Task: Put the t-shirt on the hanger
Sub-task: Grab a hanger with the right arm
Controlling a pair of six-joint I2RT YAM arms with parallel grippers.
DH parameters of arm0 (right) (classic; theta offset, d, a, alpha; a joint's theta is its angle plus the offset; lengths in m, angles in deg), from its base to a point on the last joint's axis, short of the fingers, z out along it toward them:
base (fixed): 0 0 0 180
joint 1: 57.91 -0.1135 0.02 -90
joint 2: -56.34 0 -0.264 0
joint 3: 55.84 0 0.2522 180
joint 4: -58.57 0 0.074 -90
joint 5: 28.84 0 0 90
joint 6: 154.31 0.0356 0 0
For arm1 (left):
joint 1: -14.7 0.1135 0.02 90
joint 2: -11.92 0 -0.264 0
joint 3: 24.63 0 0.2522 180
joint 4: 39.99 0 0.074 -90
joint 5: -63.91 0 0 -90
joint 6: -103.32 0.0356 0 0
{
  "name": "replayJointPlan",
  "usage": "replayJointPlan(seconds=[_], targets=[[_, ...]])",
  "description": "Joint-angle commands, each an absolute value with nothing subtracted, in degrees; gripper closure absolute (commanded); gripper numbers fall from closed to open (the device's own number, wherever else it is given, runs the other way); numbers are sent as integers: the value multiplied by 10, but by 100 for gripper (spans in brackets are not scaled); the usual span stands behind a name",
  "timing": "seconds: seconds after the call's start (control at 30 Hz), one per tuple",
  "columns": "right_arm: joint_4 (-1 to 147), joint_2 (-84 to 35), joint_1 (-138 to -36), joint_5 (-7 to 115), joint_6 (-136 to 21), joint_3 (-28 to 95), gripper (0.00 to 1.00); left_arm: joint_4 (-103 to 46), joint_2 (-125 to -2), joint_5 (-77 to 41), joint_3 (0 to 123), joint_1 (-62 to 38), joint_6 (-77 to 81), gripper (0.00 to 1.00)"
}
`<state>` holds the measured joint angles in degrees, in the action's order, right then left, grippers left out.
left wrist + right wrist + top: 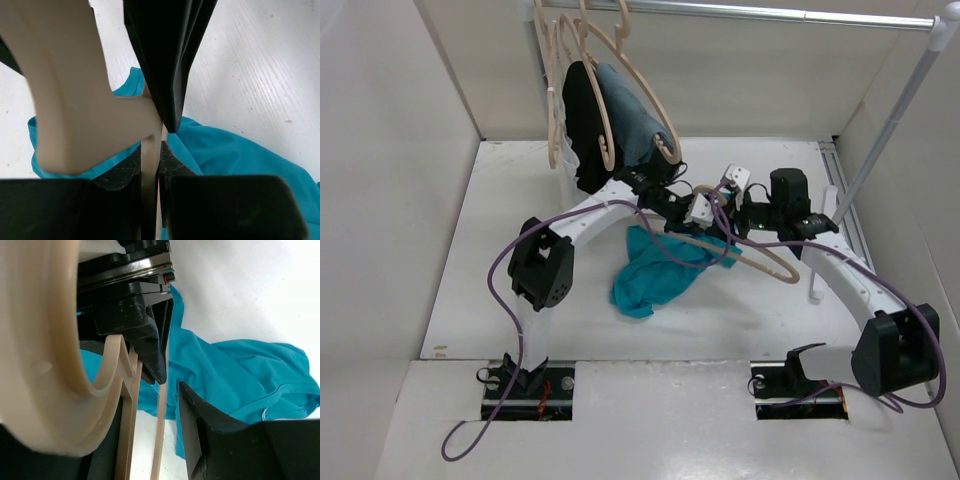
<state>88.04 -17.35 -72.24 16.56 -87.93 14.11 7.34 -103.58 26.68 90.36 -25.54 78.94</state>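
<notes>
Left pincer (151, 152) first: its 2 black fingers are pressed together on a thin bar of the pale beige wood-coloured clothes hanger (80, 100), with no gap on either side of the bar in the left wrist view. I read that as the anchoring grip, holding the frame up off the white table (470, 300) so cloth can pass under and around it.

Just opposite, the right pincer (150, 430) straddles the same hanger from the right. Its jaws stand apart, and I can see a sliver of space between its right finger (190, 440) and the nearest beige bar. My guess is that it is either making a second hold on the frame or freeing itself to reach for cloth; I cannot say which.

Outward from there, the hanger slants across the middle of the table, its long arm pointing right and near. The teal short-sleeved cloth t-shirt (655, 280) lies crumpled on the table beneath and to the near left of both pincers. Part of it sits under the hanger, but none is threaded onto it, so the dressing step is not yet done.

At the far side, a metal rail (770, 12) carries other beige hangers at its left end, along with a black garment (582, 120) and a grey-blue garment (630, 110).
</notes>
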Motion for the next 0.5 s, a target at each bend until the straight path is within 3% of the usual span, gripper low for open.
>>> replayJointPlan(seconds=[0.0,0.07,0.1,0.23,0.33,0.4,0.47], targets=[[802,-176,-721,148,-865,137,100,39,-998,332,895,-262,748,99],[802,-170,-714,148,-858,137,100,33,-993,326,887,-262,742,76],[802,-170,-708,148,-848,137,100,33,-993,311,887,-262,742,60],[802,-149,-665,148,-815,112,100,-12,-986,283,882,-262,674,41],[802,-136,-654,189,-803,89,100,-73,-986,278,897,-262,540,33],[802,-119,-646,209,-790,78,100,-105,-986,278,897,-262,483,0],[802,-112,-635,223,-779,71,100,-142,-972,267,885,-262,426,0]])
